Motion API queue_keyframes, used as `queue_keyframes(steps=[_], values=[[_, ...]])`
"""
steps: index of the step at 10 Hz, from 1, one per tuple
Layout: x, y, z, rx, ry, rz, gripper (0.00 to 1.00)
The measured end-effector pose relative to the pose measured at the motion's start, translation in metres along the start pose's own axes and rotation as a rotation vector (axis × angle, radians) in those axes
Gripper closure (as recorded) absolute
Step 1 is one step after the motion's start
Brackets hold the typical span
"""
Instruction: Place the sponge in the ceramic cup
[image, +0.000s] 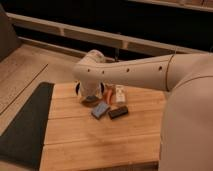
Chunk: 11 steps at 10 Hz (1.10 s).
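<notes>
The sponge (100, 109), a small flat blue pad, lies on the wooden table (95, 145) near its middle. My gripper (90, 98) hangs at the end of the white arm (125, 74), well above the table, just behind and left of the sponge. A sliver of something dark (78, 89) shows left of the wrist. It could be the ceramic cup, but the arm hides most of it.
A black rectangular block (118, 112) lies right of the sponge. Behind them are an orange item (109, 92) and a white packet (120, 94). A dark mat (25, 125) borders the table's left side. My own white body (187, 130) fills the right.
</notes>
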<state>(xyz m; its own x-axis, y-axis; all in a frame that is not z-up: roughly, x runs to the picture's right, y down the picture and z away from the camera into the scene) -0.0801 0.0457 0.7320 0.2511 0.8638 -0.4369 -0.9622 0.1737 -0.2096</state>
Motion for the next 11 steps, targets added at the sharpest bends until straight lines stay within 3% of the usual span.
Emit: queue_keyframes(steps=[3, 5, 6, 8, 11], values=[[0.001, -0.007, 0.006, 0.021, 0.008, 0.011, 0.35], [0.005, -0.048, 0.018, 0.092, 0.030, 0.061, 0.35], [0.005, -0.059, 0.023, 0.106, 0.033, 0.073, 0.35], [0.004, -0.073, 0.043, 0.104, 0.046, 0.097, 0.35], [0.010, -0.068, 0.078, 0.079, 0.100, 0.060, 0.35]])
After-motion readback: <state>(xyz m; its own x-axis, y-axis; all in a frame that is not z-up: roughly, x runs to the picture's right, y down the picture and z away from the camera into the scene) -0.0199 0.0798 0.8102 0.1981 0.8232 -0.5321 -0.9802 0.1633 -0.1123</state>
